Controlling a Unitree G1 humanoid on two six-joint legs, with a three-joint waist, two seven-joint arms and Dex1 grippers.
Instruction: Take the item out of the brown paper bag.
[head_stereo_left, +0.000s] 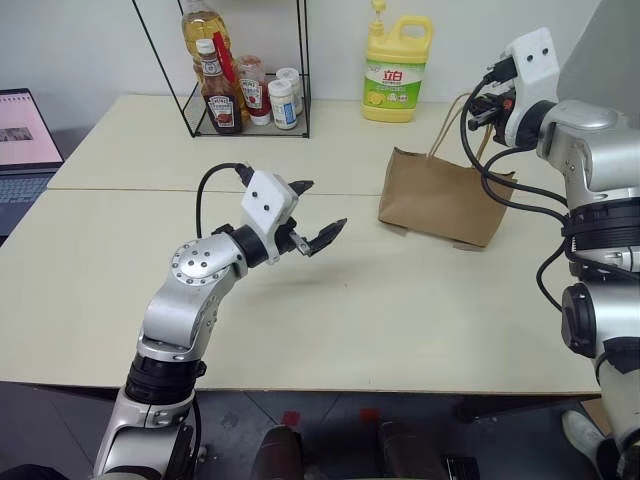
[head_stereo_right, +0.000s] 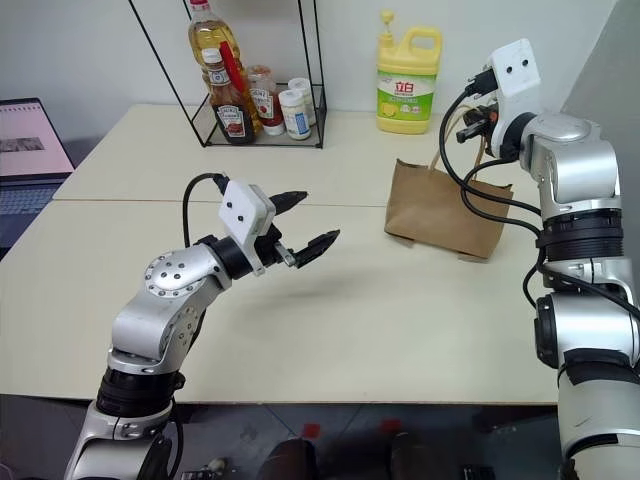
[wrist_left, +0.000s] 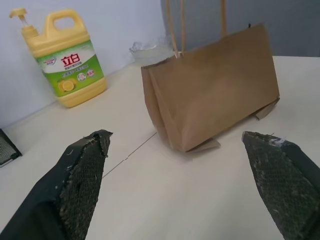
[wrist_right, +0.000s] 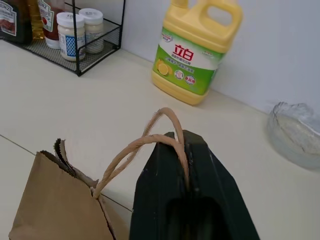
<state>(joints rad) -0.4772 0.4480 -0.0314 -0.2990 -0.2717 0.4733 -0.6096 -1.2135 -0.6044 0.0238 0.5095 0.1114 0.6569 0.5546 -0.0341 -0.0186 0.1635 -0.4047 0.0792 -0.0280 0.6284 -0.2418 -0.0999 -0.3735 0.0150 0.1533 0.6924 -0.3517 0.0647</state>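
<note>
From the head camera you see the brown paper bag (head_stereo_left: 440, 197) standing on the table (head_stereo_left: 330, 310) in front of the yellow detergent jug (head_stereo_left: 397, 70), its long side running across from the jug's side toward your right arm. Your right gripper (head_stereo_left: 487, 104) sits just above the bag's top, far nearer to it than your left gripper (head_stereo_left: 318, 216), which hangs spread wide well to the bag's left, aimed at it.

Your left wrist view looks straight at the bag's broad face between two parted fingers (wrist_left: 82, 172); the handles rise upward.

In your right wrist view the fingers are pinched on the bag's handles (wrist_right: 150, 142), the mouth just below. The item stays hidden, presumably inside the bag, so you cannot judge how it lies.
</note>
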